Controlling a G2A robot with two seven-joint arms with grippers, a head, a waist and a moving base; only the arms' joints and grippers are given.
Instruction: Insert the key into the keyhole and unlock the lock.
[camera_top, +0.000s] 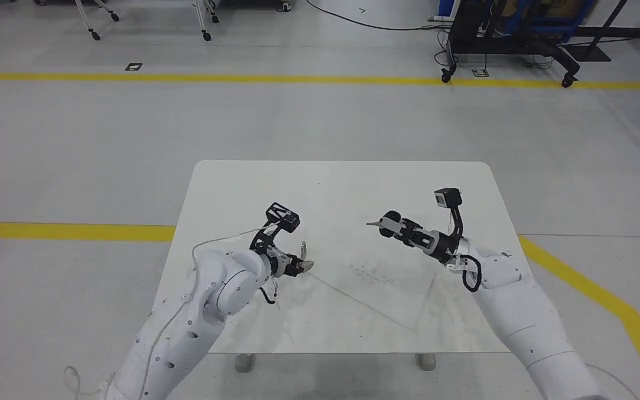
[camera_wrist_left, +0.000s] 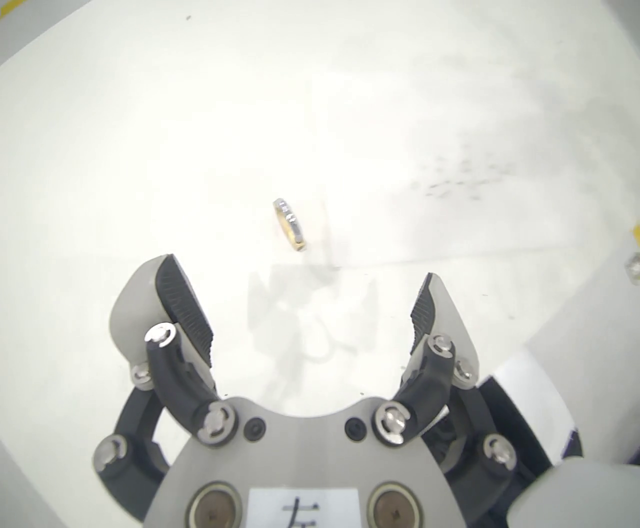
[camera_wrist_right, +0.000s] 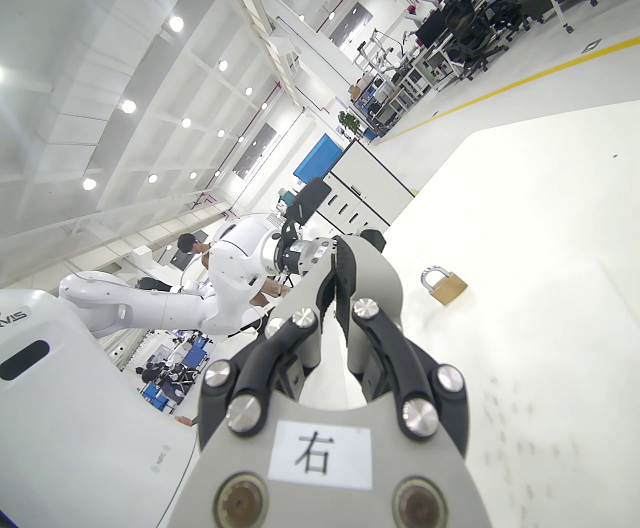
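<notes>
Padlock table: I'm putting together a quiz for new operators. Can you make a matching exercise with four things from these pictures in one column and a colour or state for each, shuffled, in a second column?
Column one:
1. left gripper
2. right gripper
3. padlock
4. table

Column two:
A. brass body, silver shackle
B. fingers spread wide open
C. white, with dark scuff marks
D. fingers pressed shut together

Pairs: 1-B, 2-D, 3-A, 4-C
</notes>
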